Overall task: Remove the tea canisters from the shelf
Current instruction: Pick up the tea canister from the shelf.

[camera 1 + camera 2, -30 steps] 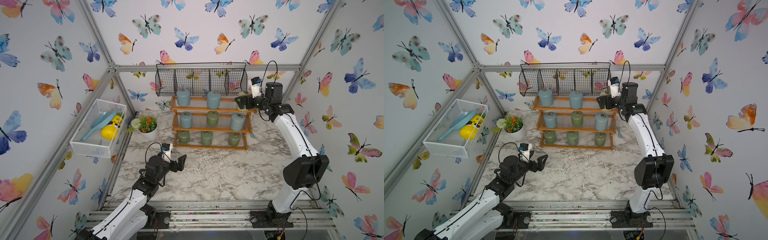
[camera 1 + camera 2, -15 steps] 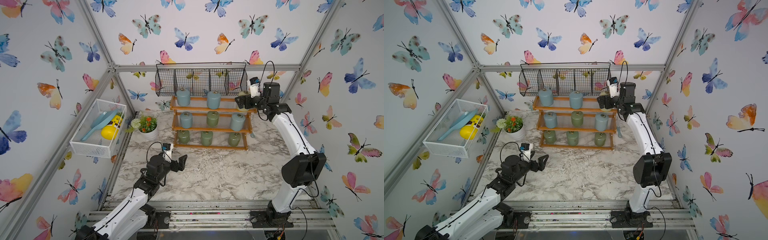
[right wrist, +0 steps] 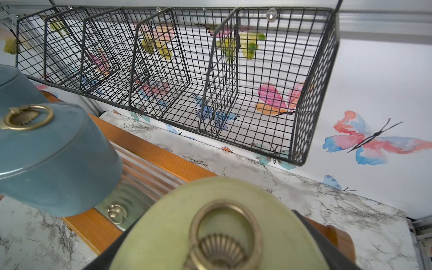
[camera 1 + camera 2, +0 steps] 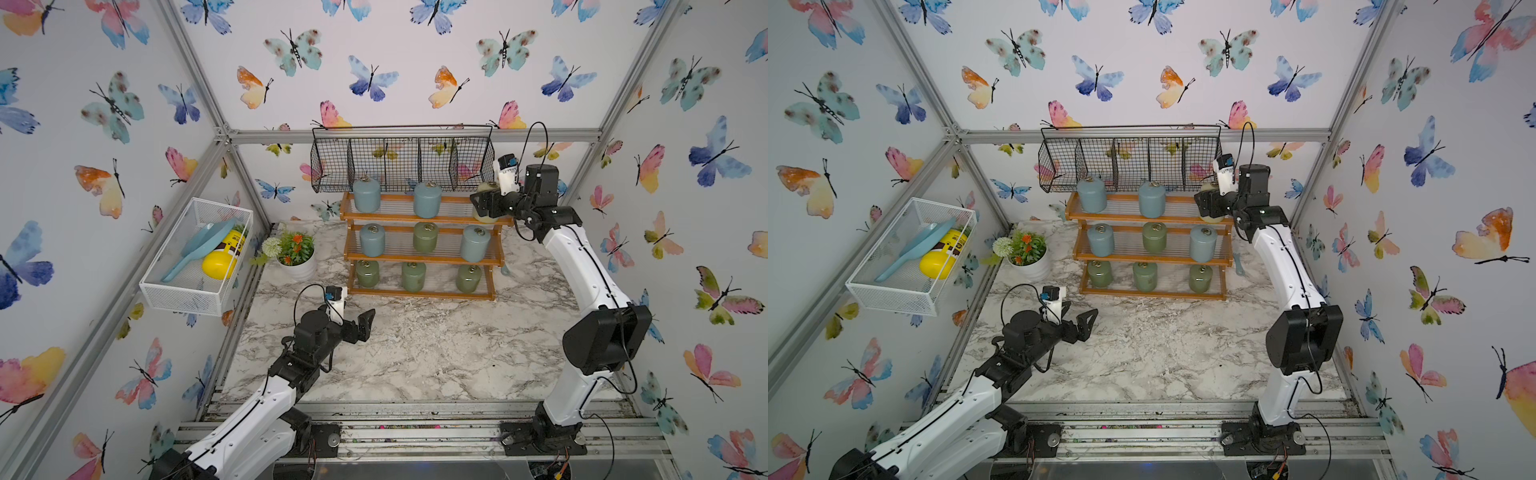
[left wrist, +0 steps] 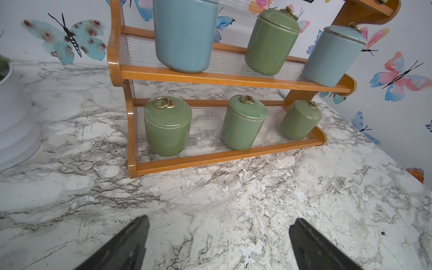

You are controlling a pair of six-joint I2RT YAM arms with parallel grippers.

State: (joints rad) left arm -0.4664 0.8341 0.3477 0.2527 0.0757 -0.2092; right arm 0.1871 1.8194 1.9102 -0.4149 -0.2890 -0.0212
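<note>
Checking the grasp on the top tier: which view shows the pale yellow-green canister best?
The right wrist view: the pale yellow-green canister fills the foreground, ring pull visible, black fingers either side. In both top views the right gripper hides most of it. The left wrist view shows at most a sliver.

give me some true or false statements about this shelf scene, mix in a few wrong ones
The shelf holds three green canisters on its bottom tier. True.
The left gripper is shut on a canister. False: it is open and empty above the table.
The right gripper surrounds the pale canister on the top tier. True.
The yellow bottle lies in the black wire basket. False: it lies in the white mesh basket.
All three middle-tier canisters are blue. False: the centre canister is green.
</note>
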